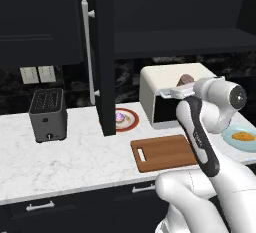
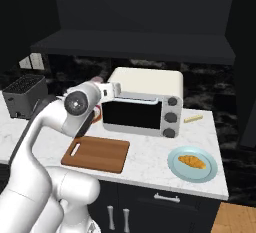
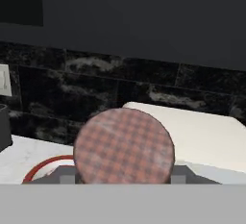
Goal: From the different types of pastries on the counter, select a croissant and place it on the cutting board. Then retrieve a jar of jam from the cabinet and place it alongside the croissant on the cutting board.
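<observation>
You have the jar of jam (image 3: 124, 146) in the gripper (image 1: 183, 88): jaws closed on it, lid facing the hand cam, so the jar sits right btw the fingers and hides them almost fully. In the left base view you see only its reddish lid above the hand, in front of the toaster oven (image 2: 141, 102), not over the cutting board (image 2: 96, 154).

What can go wrong, in my judgement:
- The croissant (image 2: 192, 161) lies on the blue plate (image 2: 176, 169) at the far right of the counter (image 1: 75, 157), and the board is bare. So the pastry step looks not done. If you put the jar in the middle of the board, there is maybe no good place left for the croissant beside it. Pls choose one side.
- The cabinet (image 1: 102, 52) door stands open, its edge just left of the arm. A wide swing of the elbow can hit it.
- The toaster oven is behind the hand. If you go down before moving toward the board, the jar can knock on its front.
- The red plate with the frosted pastry (image 1: 121, 118) is near the board's back left corner; do not drift there.
- I cannot see how deep the fingers hold the jar. A fast move may let it slip.
</observation>
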